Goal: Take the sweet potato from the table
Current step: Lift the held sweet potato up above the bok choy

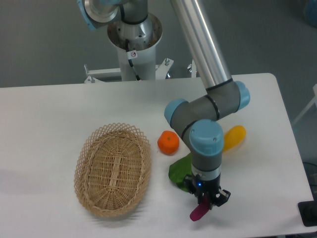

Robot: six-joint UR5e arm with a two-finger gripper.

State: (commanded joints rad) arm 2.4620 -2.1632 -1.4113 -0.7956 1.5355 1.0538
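We've got gripper (pixel 206 201) clamped on sweet potato (pixel 199 211) near upper end. Looks light, stiff, smooth-skinned, maybe slippery; mid-body grab feels safer.

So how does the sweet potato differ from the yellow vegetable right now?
The sweet potato is magenta-purple and slim; the yellow vegetable is yellow-orange and plumper. The sweet potato is pinched in the tool near the front edge; the yellow vegetable lies untouched, farther back behind the arm. Both are elongated.
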